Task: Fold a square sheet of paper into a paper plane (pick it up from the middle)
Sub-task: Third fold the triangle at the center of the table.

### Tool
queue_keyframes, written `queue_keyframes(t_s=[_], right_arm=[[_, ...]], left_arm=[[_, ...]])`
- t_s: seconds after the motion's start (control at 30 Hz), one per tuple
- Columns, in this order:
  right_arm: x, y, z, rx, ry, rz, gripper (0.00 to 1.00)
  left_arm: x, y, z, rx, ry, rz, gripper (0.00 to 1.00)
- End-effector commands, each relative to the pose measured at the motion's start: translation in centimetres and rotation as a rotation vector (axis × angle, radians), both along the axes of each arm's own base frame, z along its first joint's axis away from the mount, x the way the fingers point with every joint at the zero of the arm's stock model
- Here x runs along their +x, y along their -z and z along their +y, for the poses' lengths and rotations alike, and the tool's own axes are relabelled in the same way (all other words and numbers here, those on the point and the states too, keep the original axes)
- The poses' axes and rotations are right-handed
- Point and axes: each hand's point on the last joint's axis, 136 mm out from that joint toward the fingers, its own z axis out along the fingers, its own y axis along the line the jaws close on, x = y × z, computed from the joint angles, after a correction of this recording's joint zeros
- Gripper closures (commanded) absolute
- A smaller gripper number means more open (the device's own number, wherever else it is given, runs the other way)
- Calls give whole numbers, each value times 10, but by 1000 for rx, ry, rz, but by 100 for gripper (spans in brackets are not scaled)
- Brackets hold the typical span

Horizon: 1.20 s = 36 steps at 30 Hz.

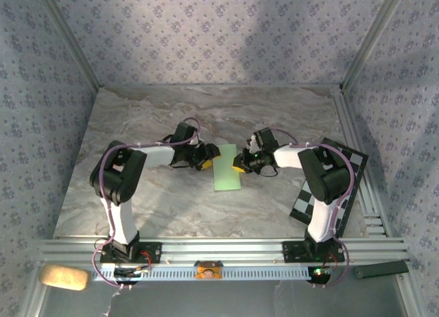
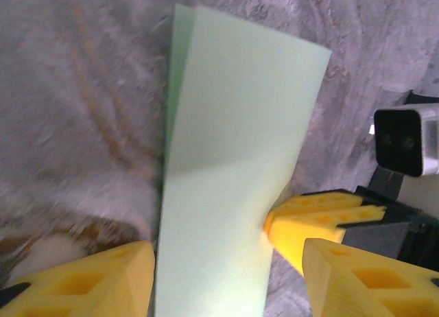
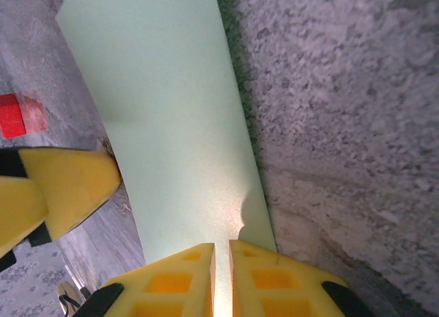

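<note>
Marble-look tabletop (image 1: 178, 207), wallpapered walls round it, checkered board (image 1: 329, 186) lying off by the right arm. The square sheet of paper (image 1: 228, 173) lies mid-table btwn the two arms, doubled over into a long pale green strip, w/ a second layer peeking out along one long side in the left wrist view. No dart shape yet, so early folds only, I'd judge.

Right gripper (image 3: 221, 262): pads all but closed, nipping the strip's long edge, w/ a small dent in the paper just ahead of them. Left gripper (image 2: 226, 283): jaws approx half wide, both fingers at the strip's left long edge, gripping nothing.

What could go wrong:
- The right pinch sits on the very margin. Any pull or lift and the sheet may slide out, or tear at that dent.
- A soft shadow crosses the strip, so it's prob. bowed. Press there and a stray crease sets in the wrong place.
- If the left jaws close crooked, the layers shear and the edges stop matching, so later folds go off-centre.
- Both sets of fingers are crowded at mid-strip and could knock each other.
- A small red square (image 3: 10, 114) sits on the table nearby. It could snag a finger.
</note>
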Motion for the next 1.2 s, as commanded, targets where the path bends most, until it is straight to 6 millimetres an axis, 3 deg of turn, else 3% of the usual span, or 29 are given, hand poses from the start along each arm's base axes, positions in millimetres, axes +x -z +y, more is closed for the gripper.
queue_keyframes(t_s=[0.0,0.37,0.67,0.87,1.17], right_arm=[[-30,36,-13,-99,17,140,85],[-35,41,-16,-99,25,149,85],[-36,42,-16,-101,25,153,85],[-35,43,-17,-103,27,155,85],[-36,43,-16,-100,26,152,85]], left_arm=[[-12,-14,12,78,13,-35,41],[-49,4,0,117,82,108,47],[-49,13,-11,87,109,117,49],[-45,10,-16,57,114,96,56],[-35,9,-19,31,85,69,57]])
